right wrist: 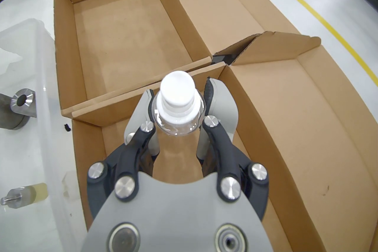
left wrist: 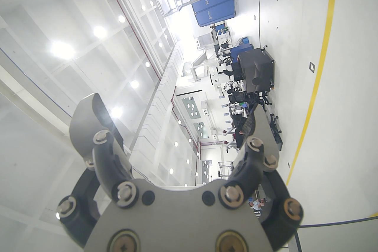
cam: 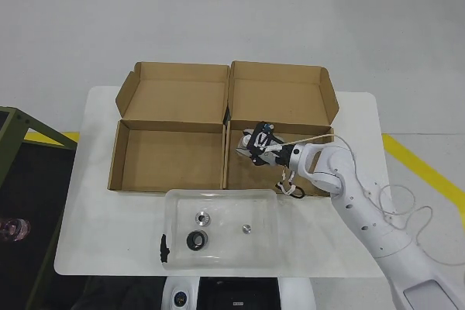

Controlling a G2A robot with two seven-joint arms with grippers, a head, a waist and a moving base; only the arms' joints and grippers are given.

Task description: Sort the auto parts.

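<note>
I'm watching my right claw (right wrist: 179, 117) pinching a small clear bottle (right wrist: 177, 90) just under its white cap, over the left end of the right cardboard box (right wrist: 310, 123). The left cardboard box (right wrist: 124, 37) is lying just beyond the fingertips, and the bottle's lower body is hiding behind the cap and fingers. Beside the claw, a bored metal block (right wrist: 20, 105) and a small pin (right wrist: 25, 195) are showing through the clear bin (right wrist: 44, 64), both cut off at the edge, while my left claw (left wrist: 174, 105) is pointing at the hall ceiling, spread, gripping nothing.
</note>
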